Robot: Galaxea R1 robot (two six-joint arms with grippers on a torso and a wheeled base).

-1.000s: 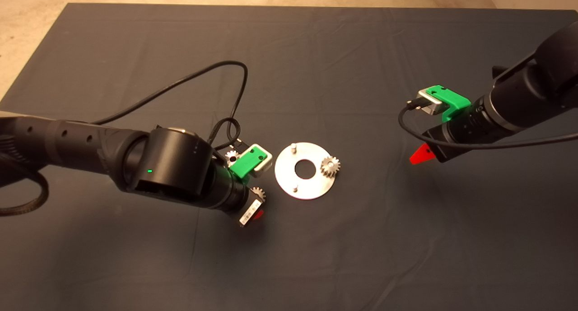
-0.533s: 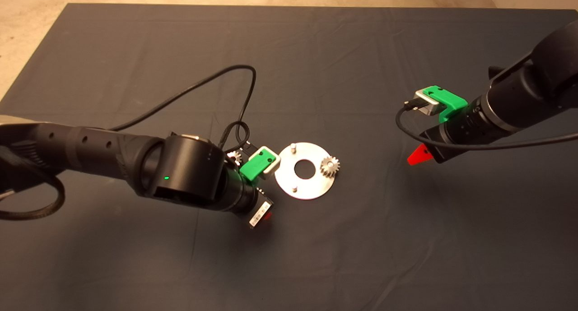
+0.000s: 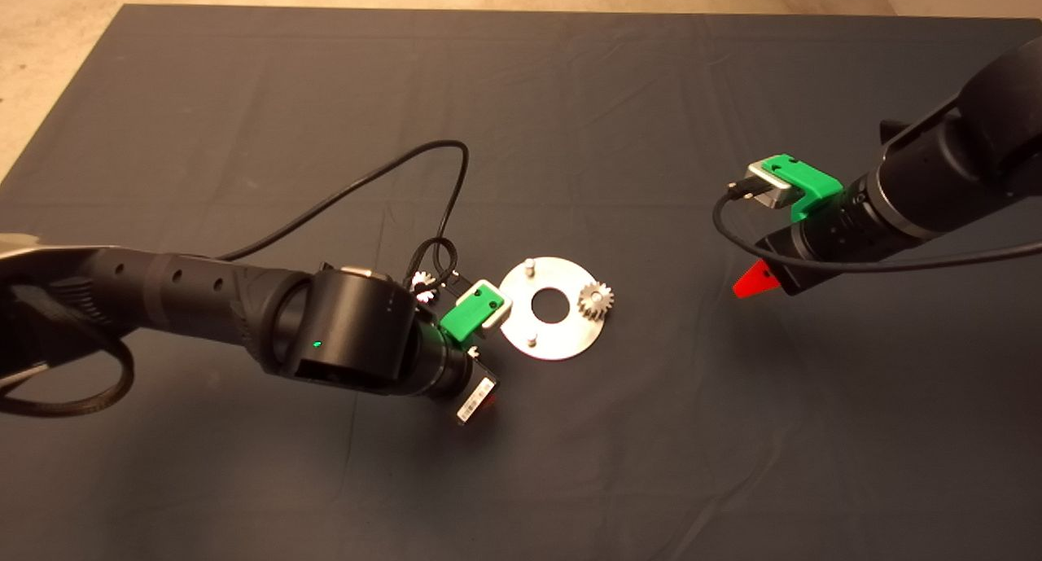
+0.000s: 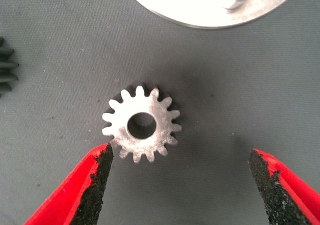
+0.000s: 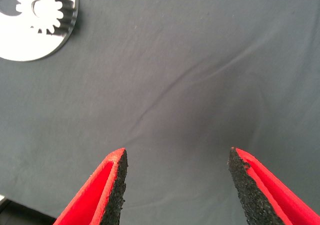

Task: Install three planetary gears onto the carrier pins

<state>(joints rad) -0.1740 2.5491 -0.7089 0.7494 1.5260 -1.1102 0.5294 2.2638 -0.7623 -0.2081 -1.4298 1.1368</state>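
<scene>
The silver disc [image 3: 562, 337] lies mid-mat with two bare carrier pins [image 3: 528, 263] [image 3: 531, 341]. One planetary gear [image 3: 596, 300] sits on the pin at the disc's right rim. In the left wrist view a second gear [image 4: 141, 130] lies flat on the mat just short of the disc's edge [image 4: 210, 10], between the open fingers of my left gripper [image 4: 182, 180], untouched. In the head view my left gripper [image 3: 484, 398] is at the disc's lower left and covers that gear. A third gear [image 3: 422, 281] lies left of the disc behind the cable. My right gripper [image 5: 175, 185] hovers open and empty to the disc's right.
A black cable [image 3: 366, 178] loops over the mat behind the left wrist. The right arm [image 3: 895, 195] reaches in from the right edge, well clear of the disc. Bare floor [image 3: 49, 72] shows beyond the mat's far-left corner.
My left arm has slid right and nearer the disc, so the loose gear seen beside its wrist is now hidden under it in the head view. The right arm has barely moved.
</scene>
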